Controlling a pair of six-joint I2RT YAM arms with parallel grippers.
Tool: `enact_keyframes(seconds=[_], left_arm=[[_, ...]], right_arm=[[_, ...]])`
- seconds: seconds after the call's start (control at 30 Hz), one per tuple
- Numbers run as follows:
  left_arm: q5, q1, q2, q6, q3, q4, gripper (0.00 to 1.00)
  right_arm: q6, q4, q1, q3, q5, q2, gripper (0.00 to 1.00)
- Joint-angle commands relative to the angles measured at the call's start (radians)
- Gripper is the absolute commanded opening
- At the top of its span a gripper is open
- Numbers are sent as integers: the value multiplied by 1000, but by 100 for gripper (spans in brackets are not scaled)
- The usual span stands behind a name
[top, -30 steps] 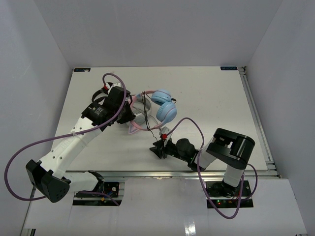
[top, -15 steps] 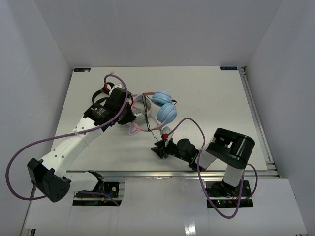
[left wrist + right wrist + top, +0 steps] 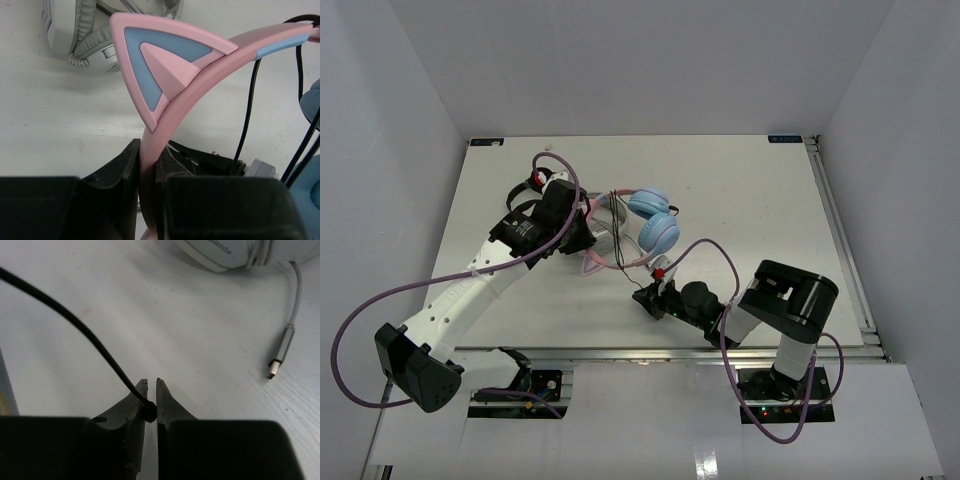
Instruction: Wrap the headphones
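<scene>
The headphones (image 3: 652, 218) have a pink cat-eared headband (image 3: 165, 75) and light blue ear cups. They are held just right of the table's middle-left. My left gripper (image 3: 582, 236) is shut on the pink headband, which runs down between its two fingers (image 3: 127, 160). The thin dark cable (image 3: 620, 240) hangs across the headband and trails toward the front. My right gripper (image 3: 645, 298) sits low over the table in front of the headphones. In the right wrist view the cable (image 3: 75, 325) ends pinched between the nearly closed jaws of the right gripper (image 3: 150, 387).
Grey-white headphones (image 3: 80, 30) lie on the table under and beside the pink ones, with their white cup (image 3: 225, 252) and a silver cable plug (image 3: 280, 352) ahead of the right gripper. White walls enclose the table (image 3: 760, 200) on three sides.
The right gripper's jaws have closed onto the dark cable and it has shifted slightly right. The left gripper has held the headphones nearly still.
</scene>
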Motion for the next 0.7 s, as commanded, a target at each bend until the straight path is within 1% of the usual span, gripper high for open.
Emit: enact_keyframes(seconds=[0.0,0.37,0.43,0.57,0.67], left_arm=[[35,3,-77,-1,30,56,0],[151,3,-123,-26,42,113,0],[144,3,-127,-24,43,110,0],[88,3,-127,-19,50,89,0],[105,3,-120,3,56,88,0]], right_arm=[[31,581,-45,-36,72,-8,8],[60,581,-72,-37,50,22,8],[60,581,-72,-36,51,24,8],[60,581,-72,-39,52,26,8],[55,581,-76,-42,68,29,8]])
